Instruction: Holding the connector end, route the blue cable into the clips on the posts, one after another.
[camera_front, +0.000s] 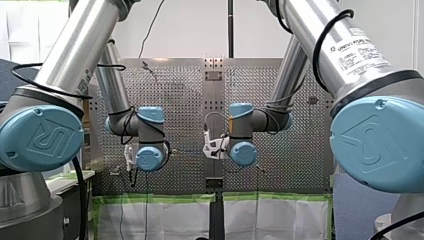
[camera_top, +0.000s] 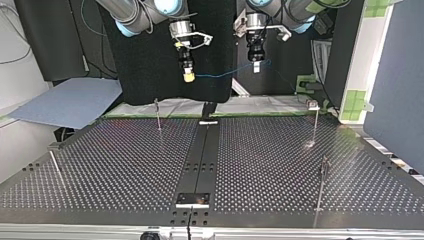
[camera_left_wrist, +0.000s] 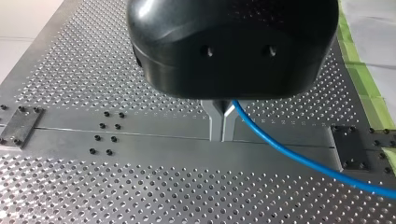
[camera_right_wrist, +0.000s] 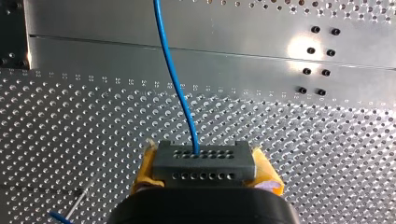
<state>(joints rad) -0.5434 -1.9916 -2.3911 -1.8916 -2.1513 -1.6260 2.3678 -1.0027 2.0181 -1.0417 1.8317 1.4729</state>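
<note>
My right gripper (camera_top: 188, 75) is clamped on the grey connector (camera_right_wrist: 204, 164), with its yellow pads (camera_right_wrist: 267, 173) pressed to either side, and the blue cable (camera_left_wrist: 289, 156) leaves the connector's face. My left gripper (camera_left_wrist: 223, 122) is pinched nearly closed on the same cable a little way along it. In the top view the cable hangs in the air as a short, slightly slack span between the two grippers, at 12 o'clock from the middle of the perforated table (camera_top: 125, 165) and above its far edge.

Taken from that middle, the four thin posts (camera_top: 158, 114) stand at about 11, 2, 4 and 9 o'clock. None of them carries cable. I judge the grasp done and the routing not yet begun, so every clip is left to thread.
</note>
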